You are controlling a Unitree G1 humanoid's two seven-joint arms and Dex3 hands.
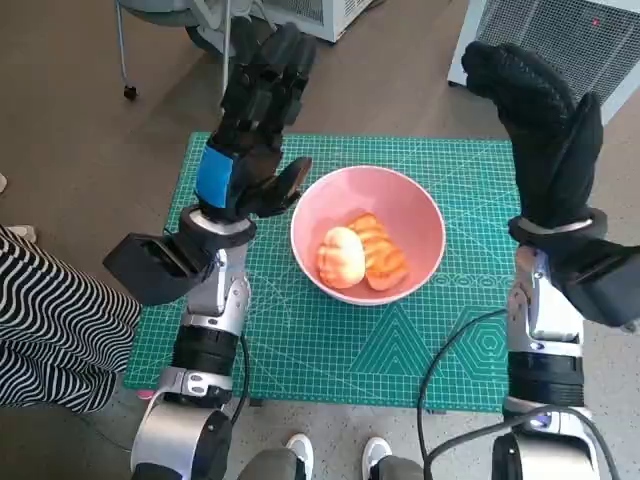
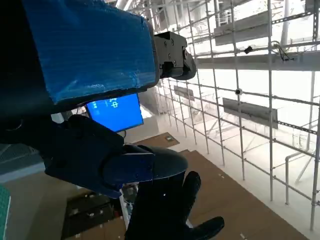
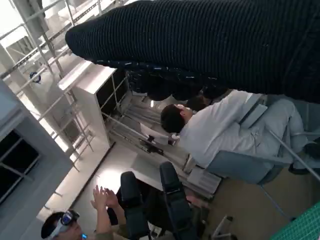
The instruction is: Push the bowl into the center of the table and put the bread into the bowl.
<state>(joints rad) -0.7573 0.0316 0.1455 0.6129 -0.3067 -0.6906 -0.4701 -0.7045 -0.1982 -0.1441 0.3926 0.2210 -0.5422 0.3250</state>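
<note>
While both hands hover raised above the counter point(image 1: 250, 360), the pink bowl point(image 1: 420, 225) sits near the middle of the green mat with the bread point(image 1: 362, 252) inside it. The left hand point(image 1: 252, 130) and right hand point(image 1: 545, 125) are spread, fingers extended, holding nothing.

Both forearms are raised upright; the left hand point(image 1: 250, 130) and the gloved right hand point(image 1: 545, 130) are held empty, fingers extended upward.

At frame centre, a smooth glossy pink bowl point(image 1: 400, 215) sat on a matt green gridded mat point(image 1: 440, 340); the right hand point(image 1: 545, 135) wore knitted cloth.
</note>
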